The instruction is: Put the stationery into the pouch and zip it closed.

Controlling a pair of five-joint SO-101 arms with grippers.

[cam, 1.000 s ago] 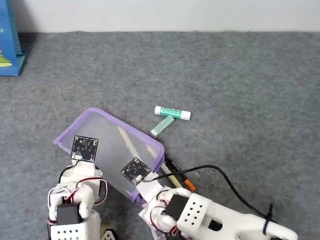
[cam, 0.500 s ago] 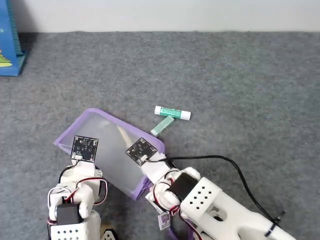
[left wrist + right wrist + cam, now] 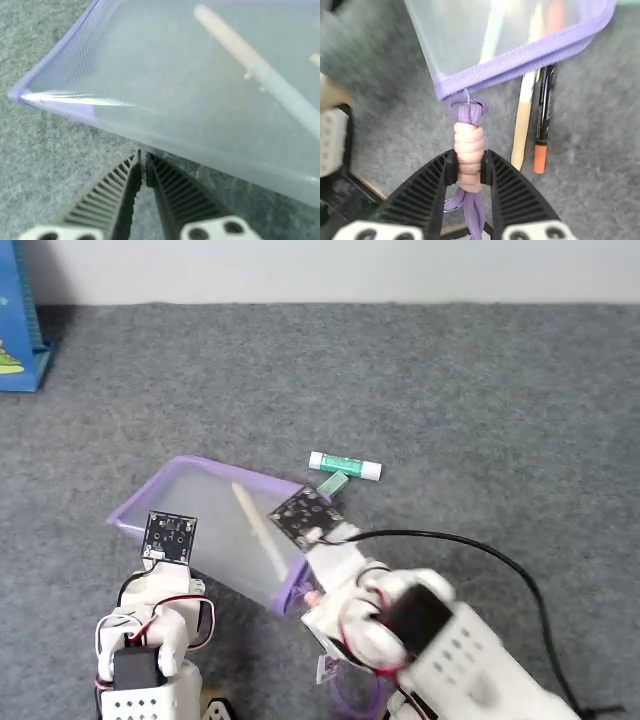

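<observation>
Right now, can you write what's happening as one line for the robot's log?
right gripper: shut on zipper pull | left gripper: shut at pouch edge | glue stick: outside pouch

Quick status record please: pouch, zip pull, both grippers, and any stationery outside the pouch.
pouch: translucent, purple-edged, on grey carpet
seen through its wall: pale pencil
zip pull: purple cord, clamped in right gripper
left gripper: shut, tips at pouch's edge
outside: glue stick, green piece next to it; orange-capped pen and wooden stick at pouch corner, far ends hidden
</observation>
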